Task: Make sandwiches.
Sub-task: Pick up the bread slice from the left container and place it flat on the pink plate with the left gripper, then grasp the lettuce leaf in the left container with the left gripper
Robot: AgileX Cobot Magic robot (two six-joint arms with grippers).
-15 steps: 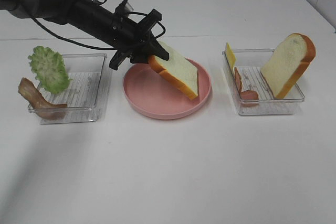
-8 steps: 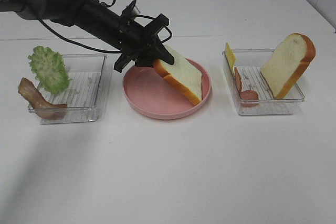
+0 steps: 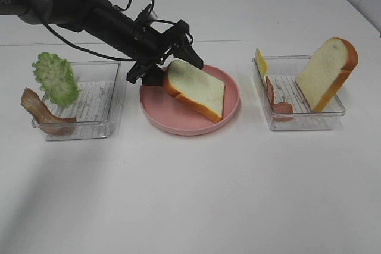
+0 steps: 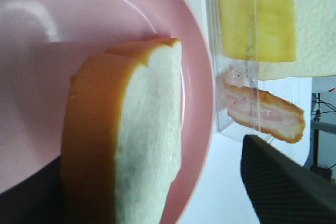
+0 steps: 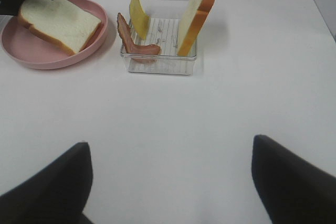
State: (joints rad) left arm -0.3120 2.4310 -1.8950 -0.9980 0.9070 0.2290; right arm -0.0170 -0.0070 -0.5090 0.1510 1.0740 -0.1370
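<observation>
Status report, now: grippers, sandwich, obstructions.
Left gripper open, straddling the bread slice end. Right gripper open, empty. Slice resting on pink plate, nothing on it yet. Lettuce, bacon, cheese, second slice in side trays.

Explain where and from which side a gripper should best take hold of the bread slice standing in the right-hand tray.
Grip the bread slice near its top, pinching across the two flat faces, coming from above. It stands on edge, leaning, its top well above the wall of the tray, and the cheese and bacon sit at the tray's other end, probably leaving room.
</observation>
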